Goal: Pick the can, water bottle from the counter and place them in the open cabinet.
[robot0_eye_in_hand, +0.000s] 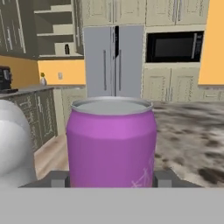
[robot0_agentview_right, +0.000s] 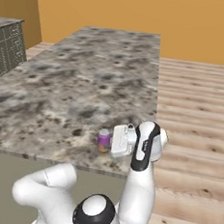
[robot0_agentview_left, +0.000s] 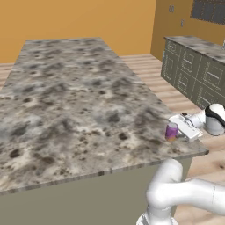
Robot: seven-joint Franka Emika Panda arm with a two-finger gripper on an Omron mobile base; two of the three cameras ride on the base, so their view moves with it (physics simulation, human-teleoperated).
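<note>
The can (robot0_eye_in_hand: pixel 111 144), purple with a silver top, stands upright near the counter's (robot0_agentview_left: pixel 79 96) near right corner. My gripper (robot0_eye_in_hand: pixel 111 179) is shut on the can, with a fingertip pressed against each side of its middle. In the base views the can (robot0_agentview_left: pixel 171 131) (robot0_agentview_right: pixel 103 140) sits just ahead of the white hand, and the gripper (robot0_agentview_left: pixel 176 132) (robot0_agentview_right: pixel 109 142) reaches it level from the counter's right edge. The open cabinet (robot0_eye_in_hand: pixel 50 26) shows far off at the upper left of the hand view. A slim dark upright shape (robot0_eye_in_hand: pixel 67 49) stands on its shelf, perhaps the water bottle, too small to tell.
A grey double-door fridge (robot0_eye_in_hand: pixel 113 61) and a black microwave (robot0_eye_in_hand: pixel 175 46) stand on the far wall. A coffee machine (robot0_eye_in_hand: pixel 4 78) and a small vase (robot0_eye_in_hand: pixel 43 80) sit on a side counter. Dark base cabinets (robot0_agentview_left: pixel 193 74) line the right, with wooden floor (robot0_agentview_right: pixel 196 117) beside the counter.
</note>
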